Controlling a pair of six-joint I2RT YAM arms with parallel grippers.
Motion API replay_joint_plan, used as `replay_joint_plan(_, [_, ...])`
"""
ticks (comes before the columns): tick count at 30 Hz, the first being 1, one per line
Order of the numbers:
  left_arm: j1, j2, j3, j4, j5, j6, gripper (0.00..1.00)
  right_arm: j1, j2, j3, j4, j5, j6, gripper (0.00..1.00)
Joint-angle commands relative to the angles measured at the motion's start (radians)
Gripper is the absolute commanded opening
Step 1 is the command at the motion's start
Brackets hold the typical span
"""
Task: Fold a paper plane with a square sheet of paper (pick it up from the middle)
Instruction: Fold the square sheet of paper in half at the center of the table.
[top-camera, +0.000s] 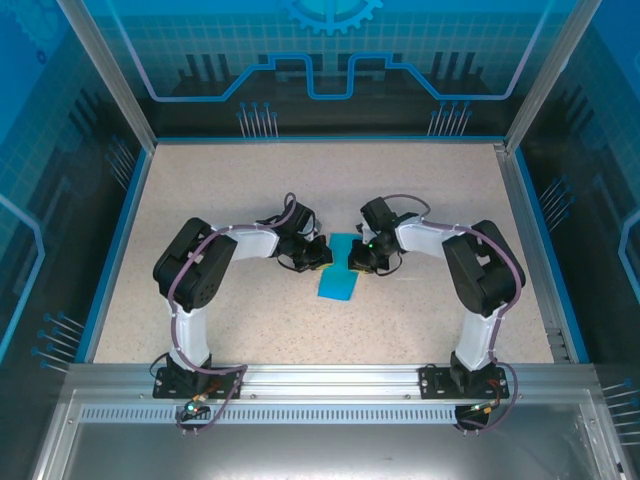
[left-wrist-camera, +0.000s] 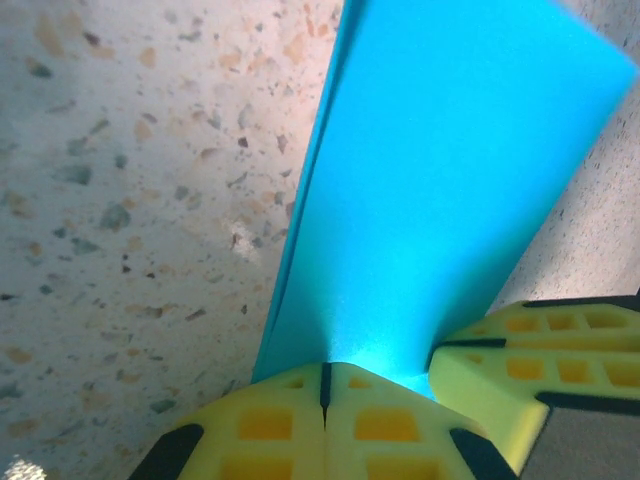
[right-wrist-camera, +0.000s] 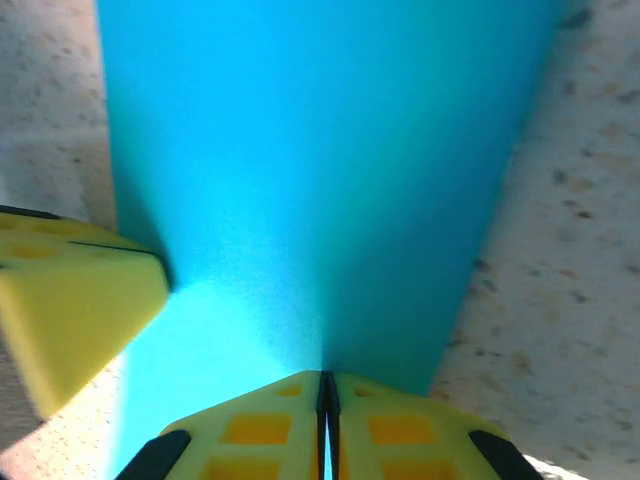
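My left pincer (left-wrist-camera: 325, 378) is pressed shut on the blue sheet of paper (left-wrist-camera: 440, 200). My right pincer (right-wrist-camera: 325, 388) is pinched shut on the same sheet, just beside the left one. I hold the paper near its middle from both sides. The paper looks folded into a long strip. It is in the middle of the speckled table (top-camera: 200, 200), well away from every edge.

No text, label, brand or number can be read anywhere. The one sign is a pale blue gear emblem (top-camera: 331, 14) on the back wall, at the top centre of the top external view, above angular blue line patterns.
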Motion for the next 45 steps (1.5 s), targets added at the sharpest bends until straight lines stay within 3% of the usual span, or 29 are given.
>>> replay_joint_plan(1, [-0.008,0.102,-0.061,-0.140,-0.083,0.022,0.04,-0.031,0.007,-0.062,0.043,-0.021,-0.034,0.11])
replay_joint_plan(8, [-0.007,0.101,-0.074,-0.128,-0.079,0.022,0.04,-0.076,-0.045,-0.212,0.178,-0.053,-0.035,0.10])
replay_joint_plan(14, [-0.007,0.096,-0.071,-0.121,-0.070,0.025,0.03,-0.055,-0.158,-0.139,0.197,-0.096,-0.039,0.12])
replay_joint_plan(23, [-0.007,0.097,-0.060,-0.140,-0.074,0.028,0.03,-0.032,0.007,-0.081,0.290,-0.121,-0.006,0.13])
replay_joint_plan(32, [-0.007,0.105,-0.063,-0.185,-0.100,0.026,0.03,-0.161,0.011,-0.247,0.452,-0.166,-0.022,0.13])
replay_joint_plan(37, [-0.007,0.107,-0.068,-0.187,-0.099,0.027,0.03,-0.211,-0.023,-0.255,0.468,-0.158,-0.010,0.13])
replay_joint_plan(41, [-0.007,0.107,-0.060,-0.184,-0.091,0.027,0.03,-0.191,-0.087,-0.215,0.435,-0.131,0.006,0.14])
replay_joint_plan(45, [-0.006,0.106,-0.052,-0.183,-0.084,0.028,0.03,-0.096,-0.104,-0.132,0.371,-0.079,-0.003,0.14])
